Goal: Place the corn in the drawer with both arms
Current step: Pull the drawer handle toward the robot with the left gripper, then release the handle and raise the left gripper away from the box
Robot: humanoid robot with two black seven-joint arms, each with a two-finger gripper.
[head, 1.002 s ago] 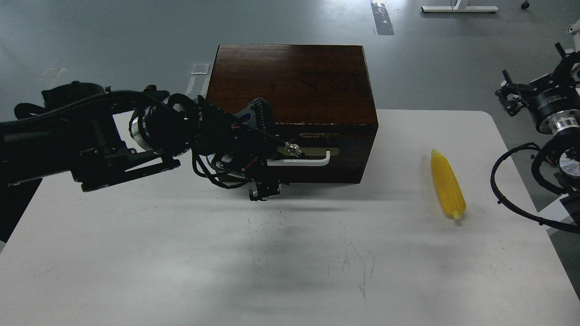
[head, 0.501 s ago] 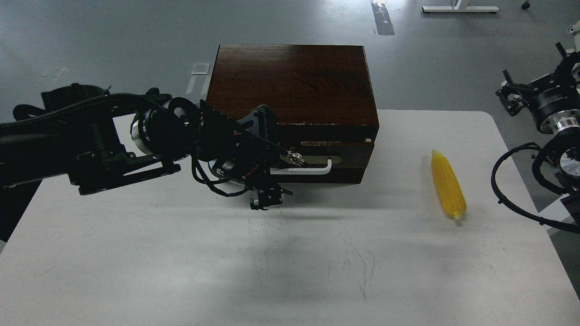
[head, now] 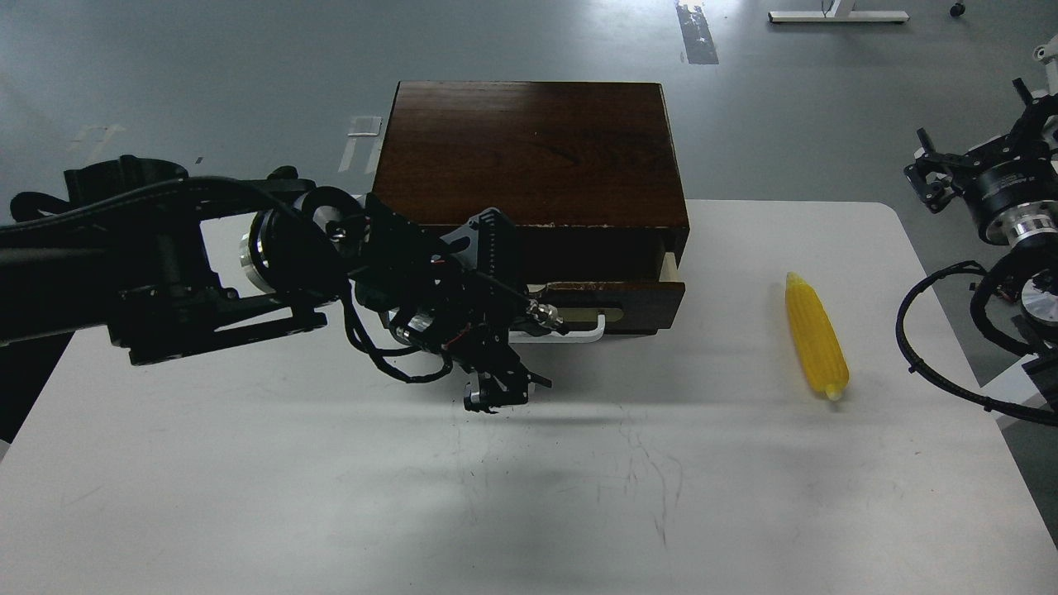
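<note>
The corn (head: 817, 337) lies on the desk (head: 744, 496) right of the drawer (head: 616, 297), long axis front-to-back, nearer the right jaws (head: 930, 178), state indiscernible; left jaws (head: 541, 318) apparently grip the handle (head: 579, 330).

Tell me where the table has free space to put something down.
Free: the wide near part of the table, and the strip between the drawer and the corn. Crowded: in front of the drawer, where the left hand works at the handle.
</note>
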